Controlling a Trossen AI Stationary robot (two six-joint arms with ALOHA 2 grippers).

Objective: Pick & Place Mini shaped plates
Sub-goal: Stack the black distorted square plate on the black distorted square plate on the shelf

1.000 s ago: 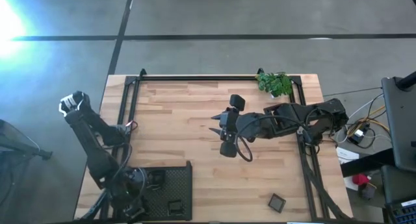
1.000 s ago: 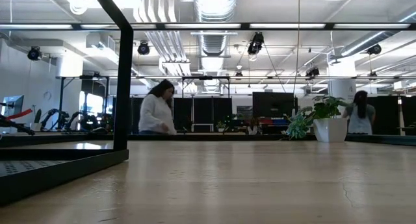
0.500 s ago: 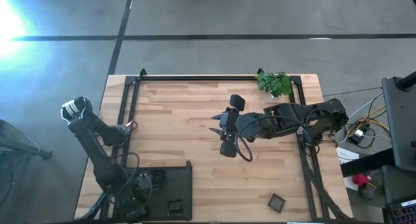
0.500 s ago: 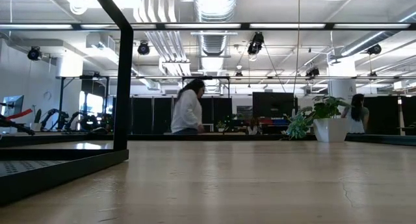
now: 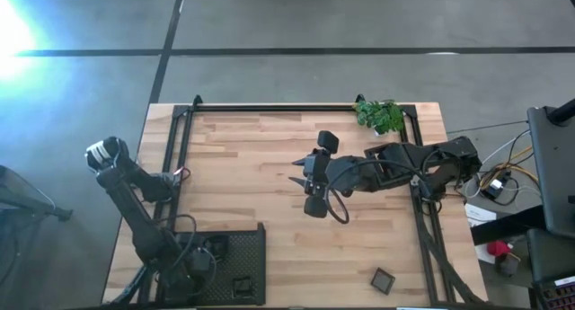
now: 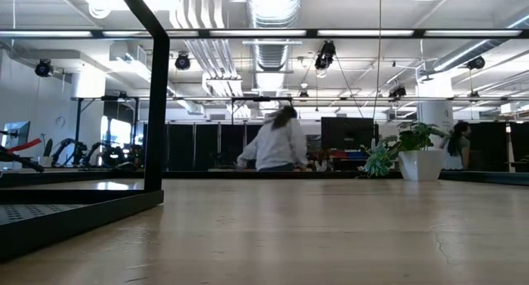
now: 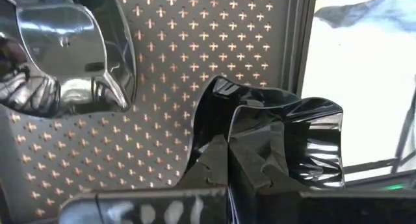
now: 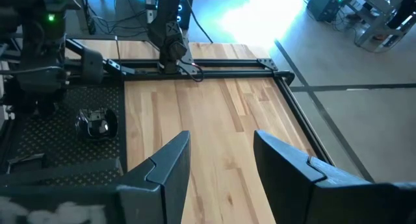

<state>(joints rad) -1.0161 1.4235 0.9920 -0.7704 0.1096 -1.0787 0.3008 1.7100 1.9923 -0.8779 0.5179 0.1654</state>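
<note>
Pinched together, the fingers (image 7: pixel 224 165) of my left gripper (image 5: pixel 191 272) are clamped on the rim of a glossy black wavy-edged plate (image 7: pixel 286 143). That plate sits low over the black mesh tray (image 5: pixel 244 249) at the near left corner of the wooden table (image 5: pixel 243 166). Just beside it in my left wrist view lies a second shiny dark plate (image 7: pixel 65 52), resting on the tray's perforated floor. From above I can make out another small plate (image 5: pixel 241 284) in the tray, close to its near edge.

Over at the middle of the table, my right gripper (image 5: pixel 303 190) hangs above bare wood with its fingers (image 8: pixel 170 160) partly open and nothing between them. One small square plate (image 5: pixel 384 279) lies by itself on the table near the front right, well apart from the tray and from both of my grippers.

At the far right corner of the table stands a leafy green plant (image 5: pixel 379 115). In the low view, a person (image 6: pixel 277 141) in a light top is in the room behind the table.
</note>
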